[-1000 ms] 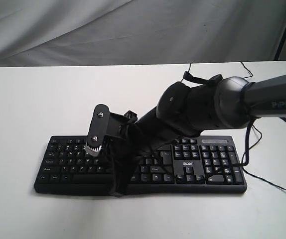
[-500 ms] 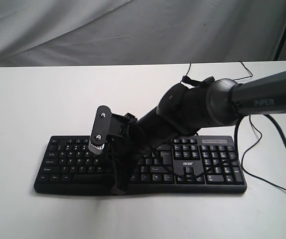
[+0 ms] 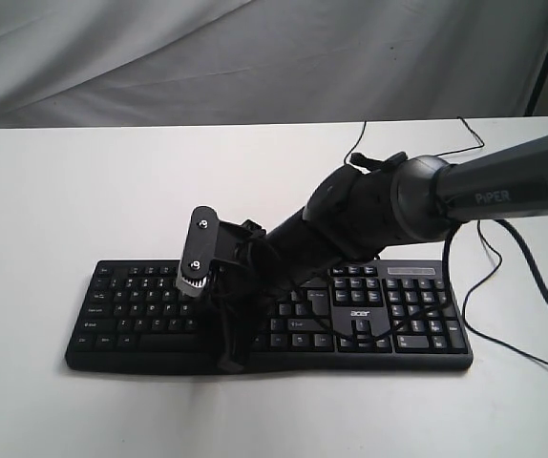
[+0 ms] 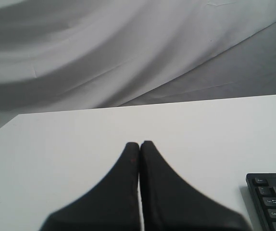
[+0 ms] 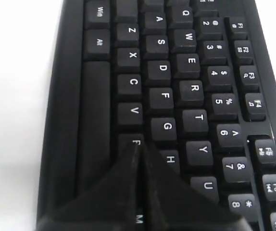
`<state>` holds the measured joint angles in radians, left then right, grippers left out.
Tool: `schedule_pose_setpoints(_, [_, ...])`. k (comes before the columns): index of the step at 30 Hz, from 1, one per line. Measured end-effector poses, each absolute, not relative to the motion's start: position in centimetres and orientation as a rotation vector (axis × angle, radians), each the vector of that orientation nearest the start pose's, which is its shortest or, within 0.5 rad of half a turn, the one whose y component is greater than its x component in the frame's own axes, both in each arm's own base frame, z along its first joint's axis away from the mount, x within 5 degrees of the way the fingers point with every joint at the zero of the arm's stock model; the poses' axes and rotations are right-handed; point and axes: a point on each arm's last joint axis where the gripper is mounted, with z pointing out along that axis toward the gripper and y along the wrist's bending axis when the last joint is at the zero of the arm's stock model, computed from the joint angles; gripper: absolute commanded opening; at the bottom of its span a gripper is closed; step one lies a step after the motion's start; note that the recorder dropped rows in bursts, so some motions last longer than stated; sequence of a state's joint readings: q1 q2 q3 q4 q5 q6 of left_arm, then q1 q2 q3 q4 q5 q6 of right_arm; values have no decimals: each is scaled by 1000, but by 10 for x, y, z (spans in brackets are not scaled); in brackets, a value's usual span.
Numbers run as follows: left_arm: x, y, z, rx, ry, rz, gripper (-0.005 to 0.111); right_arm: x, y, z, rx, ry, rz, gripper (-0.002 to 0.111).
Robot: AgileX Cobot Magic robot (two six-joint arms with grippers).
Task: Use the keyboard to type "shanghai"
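The black keyboard [image 3: 140,305] lies lengthwise on the white table [image 3: 64,191], with an "acer" logo near its number pad. My right gripper [image 3: 233,363] reaches across from the right and points down over the keyboard's middle front. Its jaws are shut with nothing held. In the right wrist view the keyboard [image 5: 162,72] fills most of the frame and the right gripper [image 5: 140,145] ends beside the H key [image 5: 170,159], partly covering the key below it. Contact cannot be made out. My left gripper [image 4: 139,143] hovers shut over bare table, with a corner of the keyboard [image 4: 272,197] beside it.
The thin black cables [image 3: 522,353] run off the keyboard's right end and across the table toward the back. A grey cloth backdrop [image 3: 255,57] hangs behind the table. A dark stand leg [image 3: 546,57] is at the far right.
The right arm has shifted a little to the right along the keyboard, carrying its shut gripper with it. The keyboard has stayed put.
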<state>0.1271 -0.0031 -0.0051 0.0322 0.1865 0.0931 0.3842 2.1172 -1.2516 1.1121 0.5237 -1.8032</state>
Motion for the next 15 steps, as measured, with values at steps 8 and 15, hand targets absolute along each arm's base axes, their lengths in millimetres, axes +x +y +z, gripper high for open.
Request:
schedule_pose_setpoints(8, [55, 8, 198, -7, 1665, 196, 1, 369, 194, 114, -1494, 2005, 470, 0])
schedule_pose_setpoints(15, [55, 8, 198, -7, 1665, 196, 1, 369, 193, 114, -1498, 2002, 480, 0])
